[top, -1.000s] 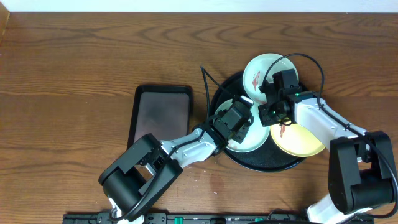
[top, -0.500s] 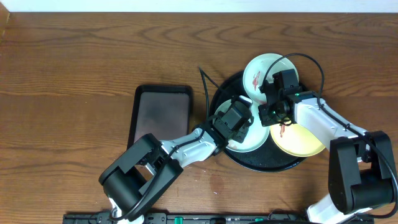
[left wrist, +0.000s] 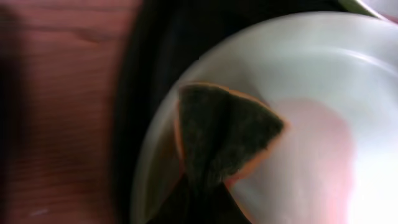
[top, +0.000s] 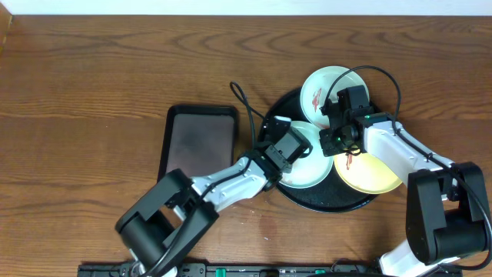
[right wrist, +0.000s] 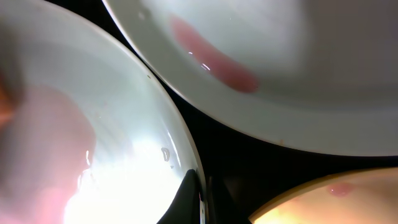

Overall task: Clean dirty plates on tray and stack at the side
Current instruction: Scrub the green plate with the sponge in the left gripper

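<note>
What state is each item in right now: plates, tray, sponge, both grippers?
Large round black tray: carrying all three plates.
Far pale blue-white plate: red smear showing.
Near pale blue-white plate: under the sponge, faint pink patch.
Pale yellow plate: red smear showing.
Dark green orange-edged sponge: pressed on the near plate.
Left gripper: shut on the sponge.
Right gripper: at the near plate's rim, grip unclear.

Robotics lab bench: wood-grain table (top: 92,69), pale wall strip (top: 231,6) behind, cabled robot arms (top: 231,178).
</note>
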`<state>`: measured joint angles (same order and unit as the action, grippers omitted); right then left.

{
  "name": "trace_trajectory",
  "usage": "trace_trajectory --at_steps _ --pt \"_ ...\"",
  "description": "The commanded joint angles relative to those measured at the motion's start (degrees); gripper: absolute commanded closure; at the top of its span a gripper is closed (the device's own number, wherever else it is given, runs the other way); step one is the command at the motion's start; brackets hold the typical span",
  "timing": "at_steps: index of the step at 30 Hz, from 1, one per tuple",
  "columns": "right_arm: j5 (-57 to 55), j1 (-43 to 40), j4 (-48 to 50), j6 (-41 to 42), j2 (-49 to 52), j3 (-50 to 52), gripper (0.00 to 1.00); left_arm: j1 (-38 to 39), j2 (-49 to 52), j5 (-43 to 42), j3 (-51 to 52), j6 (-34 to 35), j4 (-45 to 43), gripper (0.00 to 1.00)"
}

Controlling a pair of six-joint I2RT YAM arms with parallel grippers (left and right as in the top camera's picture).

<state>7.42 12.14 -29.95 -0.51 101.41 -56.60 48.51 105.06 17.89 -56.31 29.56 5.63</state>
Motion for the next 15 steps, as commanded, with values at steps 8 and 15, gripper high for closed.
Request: trace_trajectory --at_steps 8,15 --pt "0.1 0.3 -0.6 -0.4 0.5 -0.2 0.99 -0.4 -7.1 -4.7 0.4 6.5 -6.4 0.92" --pt "0.1 0.3 -0.6 -0.4 0.5 -0.2 0.99 -0.4 1.3 -7.7 0.4 21.4 -8.0 0.92"
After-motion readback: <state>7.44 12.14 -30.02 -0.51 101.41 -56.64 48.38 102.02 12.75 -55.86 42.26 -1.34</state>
